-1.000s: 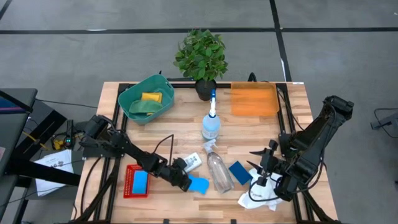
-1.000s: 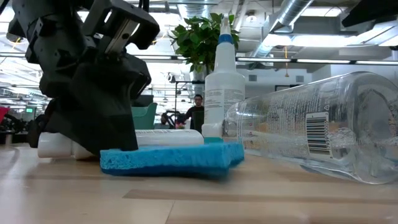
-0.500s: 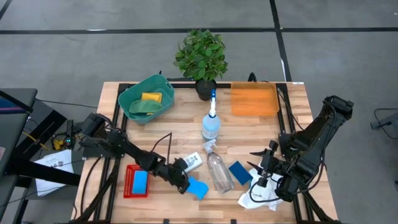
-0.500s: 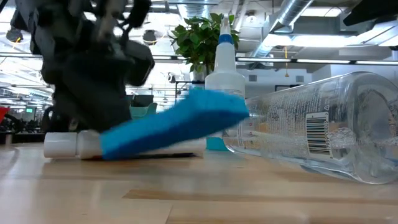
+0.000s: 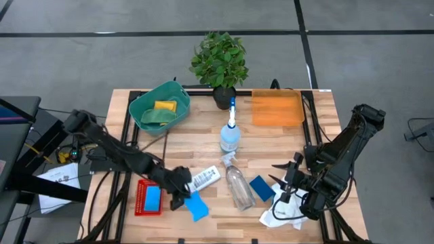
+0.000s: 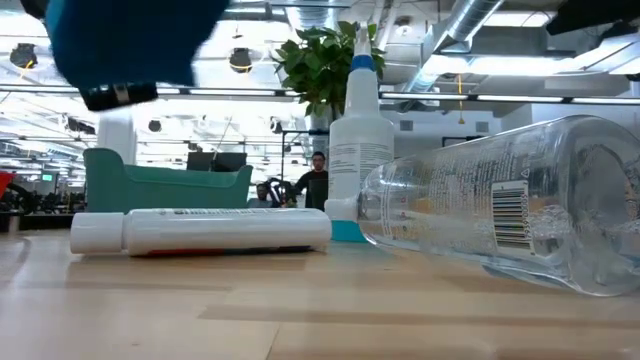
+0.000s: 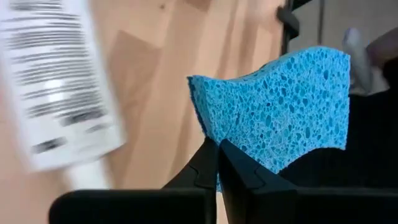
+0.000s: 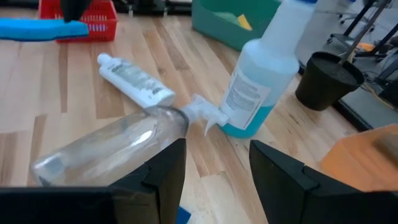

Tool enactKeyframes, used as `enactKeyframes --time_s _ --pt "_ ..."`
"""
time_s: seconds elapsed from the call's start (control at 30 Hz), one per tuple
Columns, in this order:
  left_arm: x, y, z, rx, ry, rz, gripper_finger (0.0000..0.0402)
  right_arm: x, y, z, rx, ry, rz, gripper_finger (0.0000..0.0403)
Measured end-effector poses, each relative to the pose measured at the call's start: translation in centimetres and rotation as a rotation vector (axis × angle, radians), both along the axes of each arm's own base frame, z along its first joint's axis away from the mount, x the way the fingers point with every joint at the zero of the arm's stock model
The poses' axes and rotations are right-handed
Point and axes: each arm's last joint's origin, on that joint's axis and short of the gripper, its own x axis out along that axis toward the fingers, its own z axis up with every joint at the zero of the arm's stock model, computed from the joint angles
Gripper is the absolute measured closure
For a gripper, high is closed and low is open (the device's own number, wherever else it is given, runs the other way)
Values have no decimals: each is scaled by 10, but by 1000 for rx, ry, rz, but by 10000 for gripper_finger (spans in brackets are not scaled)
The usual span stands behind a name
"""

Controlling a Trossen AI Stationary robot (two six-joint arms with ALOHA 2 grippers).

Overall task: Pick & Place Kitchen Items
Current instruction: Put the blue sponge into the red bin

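My left gripper is shut on a bright blue sponge near the table's front, right of the red basket. The sponge shows as a blue blur high in the low view. My right gripper is open and empty at the front right, over a white cloth and beside a darker blue sponge. A white labelled bottle and a clear spray bottle lie on their sides on the table. A second spray bottle stands upright. My left gripper pinches the blue sponge by one edge between its two fingers. The rest of the sponge sticks out beyond the fingertips and is bent into a wave. The fingers come slanting down from the table's left. The sponge is lifted clear of the table.
A green bin at the back left holds a yellow sponge and a green one. The red basket holds another blue sponge. An orange tray sits at the back right, and a potted plant at the back middle.
My left gripper has lifted the blue sponge off the table, first tipping its free end up, then raising it clear. It has carried the sponge toward the table's left edge, nearer the red basket. My right arm has kept still.
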Motion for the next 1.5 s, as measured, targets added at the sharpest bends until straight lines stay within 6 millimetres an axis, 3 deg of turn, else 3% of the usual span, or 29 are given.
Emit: enactKeyframes --time_s 0.4,0.77,1.03,1.3,1.5 --pt "-66 23 39 128 38 -156 401 4 -4 2 12 -73 -62 232" --pt "-108 45 34 186 65 -210 401 3 -11 9 54 -102 -85 232" --pt "-125 56 35 235 105 -260 401 1 -17 18 90 -144 -100 232" --pt "-126 54 30 201 197 -318 401 7 -22 18 111 -160 -141 232" --pt "-128 52 13 229 271 -344 401 8 -20 19 137 -174 -139 232"
